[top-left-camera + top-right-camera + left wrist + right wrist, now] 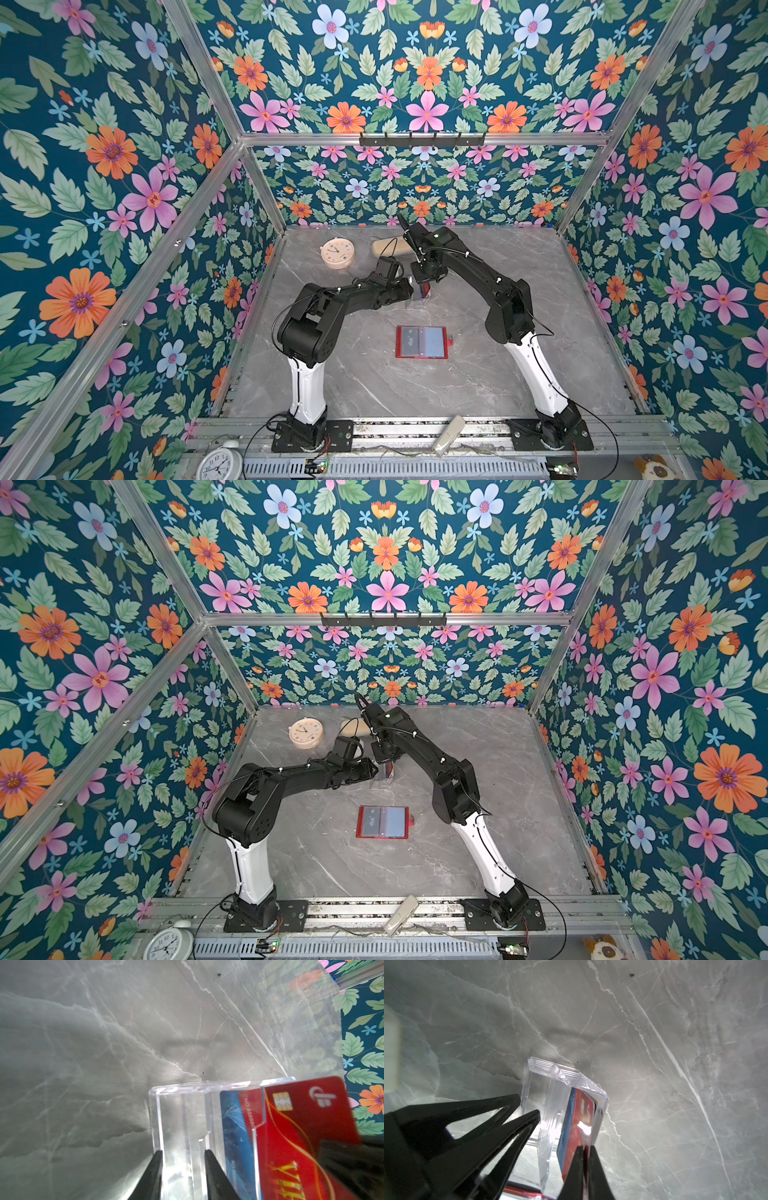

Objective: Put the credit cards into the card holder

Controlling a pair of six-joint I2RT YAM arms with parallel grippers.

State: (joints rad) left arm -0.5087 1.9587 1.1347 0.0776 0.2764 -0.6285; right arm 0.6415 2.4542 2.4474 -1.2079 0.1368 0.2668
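Note:
A clear acrylic box stands at mid-table with credit cards upright inside. My left gripper is shut on the box's empty end section. The right gripper comes down from above, shut on the red card. Beside it stands a blue card. The card holder, a red open wallet, lies flat nearer the front. A dark card with a white mark sits in its left pocket.
A round cream clock and a beige oblong object lie at the back left of the marble table. A white remote-like bar rests on the front rail, with a white alarm clock outside it. Floral walls enclose the table.

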